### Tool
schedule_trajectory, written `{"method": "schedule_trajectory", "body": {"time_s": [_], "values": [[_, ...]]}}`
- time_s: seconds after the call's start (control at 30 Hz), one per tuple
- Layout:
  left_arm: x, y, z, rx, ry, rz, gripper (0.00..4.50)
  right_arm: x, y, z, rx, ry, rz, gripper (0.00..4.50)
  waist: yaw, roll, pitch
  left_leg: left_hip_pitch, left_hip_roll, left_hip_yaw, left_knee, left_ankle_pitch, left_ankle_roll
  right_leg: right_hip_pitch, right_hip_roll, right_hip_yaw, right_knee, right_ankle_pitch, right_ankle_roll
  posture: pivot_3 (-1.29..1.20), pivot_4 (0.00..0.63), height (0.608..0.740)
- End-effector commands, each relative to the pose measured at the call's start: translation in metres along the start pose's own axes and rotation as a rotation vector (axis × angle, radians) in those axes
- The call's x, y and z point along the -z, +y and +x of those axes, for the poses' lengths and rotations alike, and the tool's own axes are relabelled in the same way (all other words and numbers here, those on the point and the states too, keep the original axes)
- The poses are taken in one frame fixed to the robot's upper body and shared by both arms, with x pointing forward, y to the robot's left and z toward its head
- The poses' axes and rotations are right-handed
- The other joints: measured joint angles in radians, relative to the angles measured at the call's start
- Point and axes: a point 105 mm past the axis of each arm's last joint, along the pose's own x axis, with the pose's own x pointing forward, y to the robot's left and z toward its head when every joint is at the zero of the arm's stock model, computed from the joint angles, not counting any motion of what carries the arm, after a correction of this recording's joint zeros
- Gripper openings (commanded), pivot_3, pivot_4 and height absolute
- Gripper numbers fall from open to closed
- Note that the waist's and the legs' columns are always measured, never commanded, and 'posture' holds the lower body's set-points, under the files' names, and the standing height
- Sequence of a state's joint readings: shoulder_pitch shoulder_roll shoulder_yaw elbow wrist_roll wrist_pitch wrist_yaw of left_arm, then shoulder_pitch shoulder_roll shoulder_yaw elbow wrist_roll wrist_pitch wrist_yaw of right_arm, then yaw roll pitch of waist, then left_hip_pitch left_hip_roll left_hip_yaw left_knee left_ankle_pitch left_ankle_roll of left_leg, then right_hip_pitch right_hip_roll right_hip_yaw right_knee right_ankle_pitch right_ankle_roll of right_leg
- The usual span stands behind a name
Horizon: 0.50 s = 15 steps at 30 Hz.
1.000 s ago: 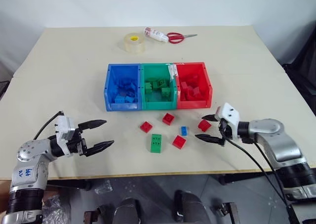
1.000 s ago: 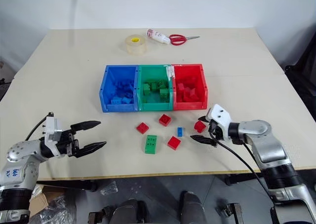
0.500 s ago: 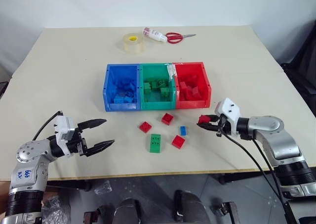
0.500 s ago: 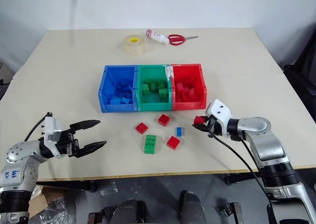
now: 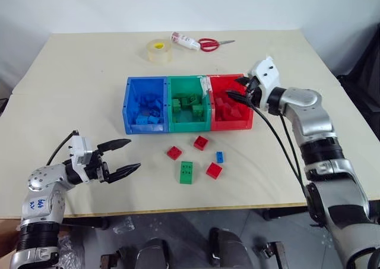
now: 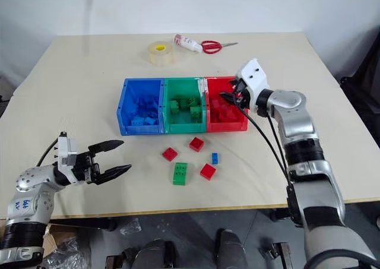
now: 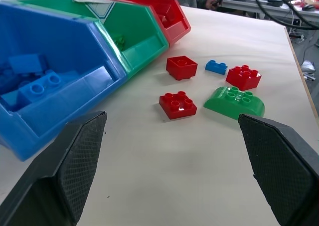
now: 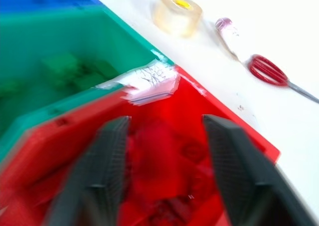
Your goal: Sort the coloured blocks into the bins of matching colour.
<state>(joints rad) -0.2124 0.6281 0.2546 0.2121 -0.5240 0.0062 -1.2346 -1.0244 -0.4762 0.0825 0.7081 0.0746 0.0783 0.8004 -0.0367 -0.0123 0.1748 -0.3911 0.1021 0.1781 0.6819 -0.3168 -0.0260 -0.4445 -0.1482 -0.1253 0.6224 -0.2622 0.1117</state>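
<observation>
Three joined bins sit mid-table: blue [image 5: 145, 127], green [image 5: 190, 126] and red [image 5: 232, 125], each holding blocks of its own colour. In front of them lie three red blocks [image 5: 174, 152] [image 5: 201, 142] [image 5: 214, 170], a tiny blue block [image 5: 219, 157] and a longer green block [image 5: 187, 172]. My right gripper [image 5: 234, 86] hovers over the red bin with its fingers [image 8: 99, 176] apart. A blurred red shape shows between them, and I cannot tell it from the bin's contents. My left gripper [image 5: 134, 154] stands open and empty above the table, left of the loose blocks.
At the table's far edge are a tape roll [image 5: 158, 50], a glue tube [image 5: 185, 41] and red-handled scissors [image 5: 211, 43]. Bare tabletop stretches to the left and right of the bins. The table's front edge runs on the near side of my left gripper.
My right gripper shut on the red block at the right, lifted it and carried it to above the red bin, where its fingers have parted. The left gripper has stayed put.
</observation>
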Motion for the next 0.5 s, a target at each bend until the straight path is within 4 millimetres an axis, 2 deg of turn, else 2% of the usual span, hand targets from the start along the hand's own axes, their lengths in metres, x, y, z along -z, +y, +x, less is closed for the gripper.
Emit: {"method": "schedule_trajectory", "body": {"time_s": [0.03,0.1,0.23,0.3,0.43,0.5], "values": [[-0.007,0.001,0.001,0.005,-0.019,0.036,4.5,-0.016,-0.006,0.0,0.011,-0.057,-0.052,3.9,0.0,0.0,0.0,0.0,0.0,0.0,0.0,0.0,0.0,0.0,0.0,0.0,0.0,0.0,0.0,0.0,0.15,0.74],[-0.007,0.002,0.001,0.008,-0.02,0.037,4.5,-0.018,-0.005,-0.003,0.0,-0.071,-0.059,4.49,-0.002,0.0,0.0,0.0,0.0,0.0,0.0,0.0,0.0,0.0,0.0,0.0,0.0,0.0,0.0,0.0,0.15,0.74],[-0.006,0.001,0.001,0.017,-0.018,0.033,4.5,-0.019,0.009,-0.022,-0.094,-0.087,-0.067,4.49,-0.003,0.0,0.0,0.0,0.0,0.0,0.0,0.0,0.0,0.0,0.0,0.0,0.0,0.0,0.0,0.0,0.15,0.74],[-0.006,0.0,0.0,0.022,-0.015,0.03,4.5,-0.016,0.023,-0.041,-0.174,-0.09,-0.064,4.49,0.002,0.0,0.0,0.0,0.0,0.0,0.0,0.0,0.0,0.0,0.0,0.0,0.0,0.0,0.0,0.0,0.15,0.74],[-0.002,0.0,-0.002,0.028,-0.003,0.024,4.5,-0.002,0.053,-0.092,-0.329,-0.052,-0.06,4.49,0.014,0.0,0.0,0.0,0.0,-0.001,0.0,0.0,0.0,0.0,0.0,0.0,-0.001,0.0,0.0,0.0,0.15,0.74],[-0.001,0.0,-0.004,0.032,0.003,0.022,4.5,0.003,0.061,-0.11,-0.357,-0.019,-0.037,4.49,0.011,0.0,0.0,0.0,0.0,-0.001,0.0,-0.001,0.0,0.0,0.0,0.0,-0.001,0.0,0.0,0.0,0.15,0.74]]}}
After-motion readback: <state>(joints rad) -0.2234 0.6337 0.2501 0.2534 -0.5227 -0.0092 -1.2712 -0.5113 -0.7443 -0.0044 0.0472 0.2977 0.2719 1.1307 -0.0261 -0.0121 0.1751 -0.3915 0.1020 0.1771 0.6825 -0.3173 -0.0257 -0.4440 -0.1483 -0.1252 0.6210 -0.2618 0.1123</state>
